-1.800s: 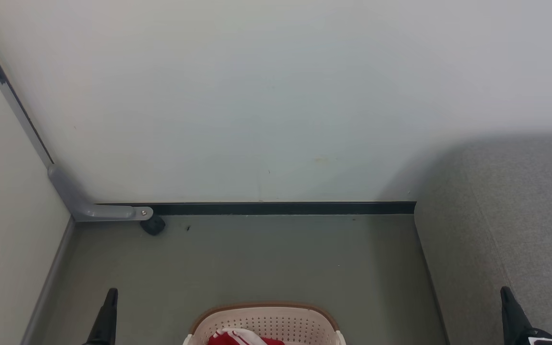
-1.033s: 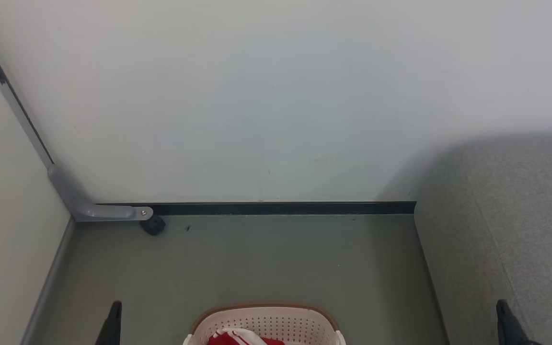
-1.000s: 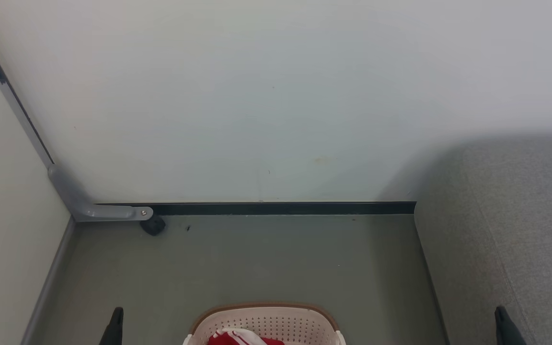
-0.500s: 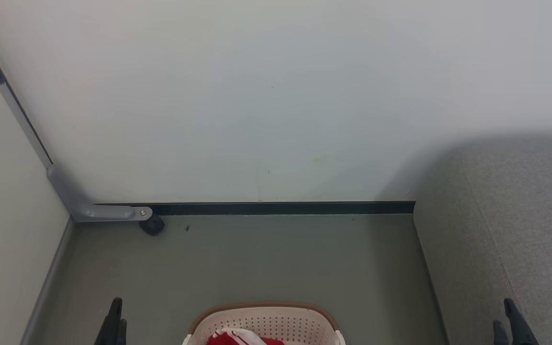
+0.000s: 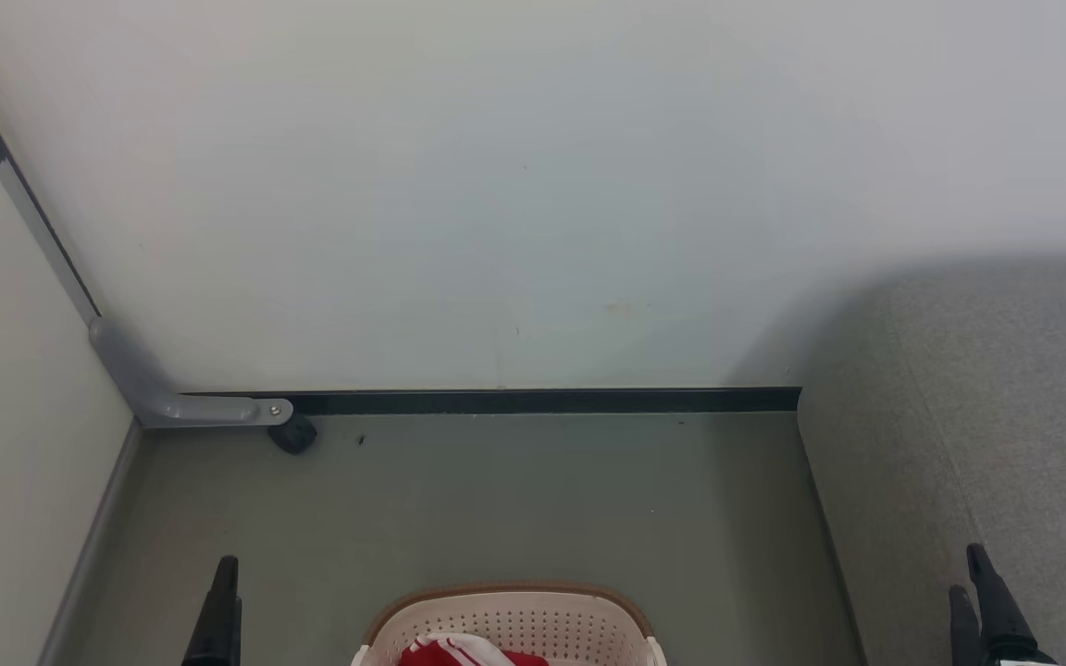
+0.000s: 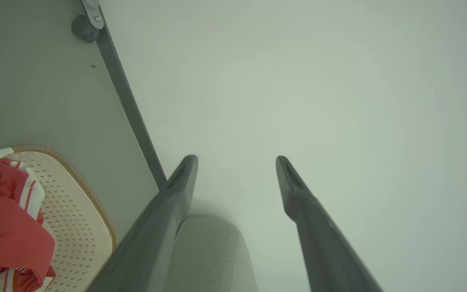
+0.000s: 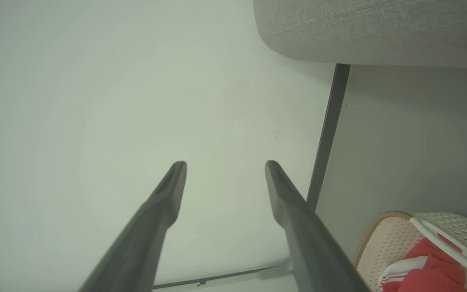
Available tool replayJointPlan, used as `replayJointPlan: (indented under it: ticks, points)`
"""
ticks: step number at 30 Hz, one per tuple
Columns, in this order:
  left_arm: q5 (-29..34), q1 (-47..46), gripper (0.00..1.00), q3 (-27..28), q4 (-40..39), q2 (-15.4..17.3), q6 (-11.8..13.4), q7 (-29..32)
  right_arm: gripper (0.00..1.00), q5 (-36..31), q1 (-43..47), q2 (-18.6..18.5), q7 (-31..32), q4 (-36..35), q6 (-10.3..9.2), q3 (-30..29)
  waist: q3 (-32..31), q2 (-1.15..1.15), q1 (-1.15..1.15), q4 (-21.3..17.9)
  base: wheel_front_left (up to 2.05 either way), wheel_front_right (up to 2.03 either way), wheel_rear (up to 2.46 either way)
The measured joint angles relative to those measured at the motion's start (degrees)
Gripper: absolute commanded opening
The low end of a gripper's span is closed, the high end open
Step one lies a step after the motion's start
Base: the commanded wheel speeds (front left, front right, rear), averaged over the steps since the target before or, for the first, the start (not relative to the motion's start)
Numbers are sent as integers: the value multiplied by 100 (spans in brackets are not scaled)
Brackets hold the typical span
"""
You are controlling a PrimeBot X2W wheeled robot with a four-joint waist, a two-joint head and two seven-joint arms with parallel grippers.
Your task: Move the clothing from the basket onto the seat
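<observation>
The cream perforated basket [image 5: 510,622] with its brown rim stands on the floor at the bottom middle of the head view. The red clothing [image 5: 459,655] with white bands lies inside it. The grey fabric seat [image 5: 1005,416] fills the right side. My left gripper [image 5: 226,592] hangs left of the basket and my right gripper [image 5: 970,578] hangs over the seat's front edge. In the left wrist view the left gripper [image 6: 236,159] is open and empty, with the basket [image 6: 75,211] and clothing [image 6: 6,219] at lower left. The right gripper [image 7: 225,163] is also open and empty, with the basket [image 7: 383,239] and clothing [image 7: 428,271] at lower right in its wrist view.
A white wall [image 5: 533,185] closes the space ahead, with a dark skirting strip [image 5: 542,400] at its foot. A grey bracket with a black wheel [image 5: 292,433] sits at the far left corner. Grey-green floor [image 5: 496,499] lies between wall, basket and seat.
Both grippers have gone from shut to open. Their fingertips dipped low in the head view, then came back up a little.
</observation>
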Motion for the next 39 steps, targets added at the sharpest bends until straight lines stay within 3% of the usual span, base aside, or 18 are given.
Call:
replayJointPlan:
  ticks: [18,31,39]
  points:
    - [1365,-133,100,-435,-58,258,62,-400,100,-1479,-226,-582,-492,-272,2,759,31,0,0,-22,0,0,0]
    - [2687,-237,100,-660,-123,382,356,-698,100,-2972,-406,-1009,-818,-272,4,1508,43,0,0,-16,0,0,0]
    - [3871,-352,100,-1037,-53,660,625,-872,100,-3850,-523,-1201,-1011,-179,3,1887,63,0,0,-15,0,0,0]
